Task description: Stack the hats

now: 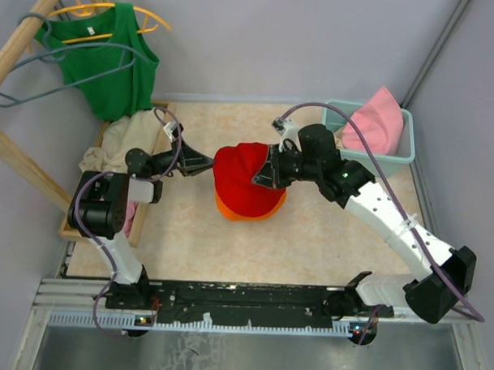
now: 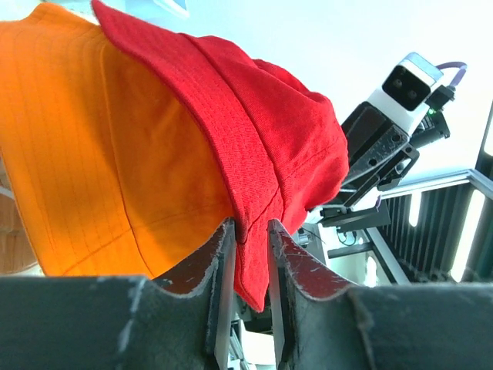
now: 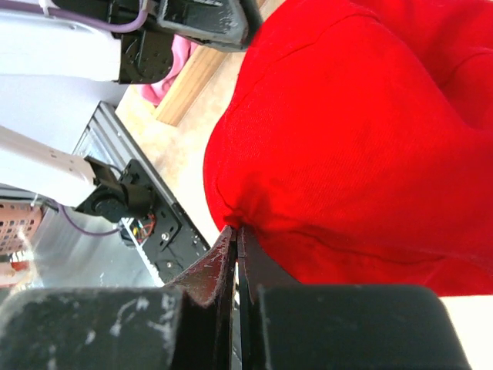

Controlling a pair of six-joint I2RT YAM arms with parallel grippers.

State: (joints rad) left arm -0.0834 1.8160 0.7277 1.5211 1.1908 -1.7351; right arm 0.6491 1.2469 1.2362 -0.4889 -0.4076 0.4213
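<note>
Item: red hat (image 1: 245, 181), soft fabric bucket type, floppy brim.
Location: centre of the table (image 1: 310, 244), draped over the orange hat (image 1: 228, 210), which shows only along the near edge.
Handling: judged light, limp and non-fragile; it folds where pinched and sags elsewhere, so it will not keep its shape when lifted.
Hold points: brim edge, at opposite sides, to keep the crown spread.
Right gripper (image 3: 235, 231): closed tight on a fold of the red brim.
Left gripper (image 2: 252, 231): jaws a little apart with the red brim hanging between them; whether they pinch it cannot be told.
Surroundings: teal bin (image 1: 406, 150) at far right holding pink cloth (image 1: 377, 120), kind unclear.
</note>
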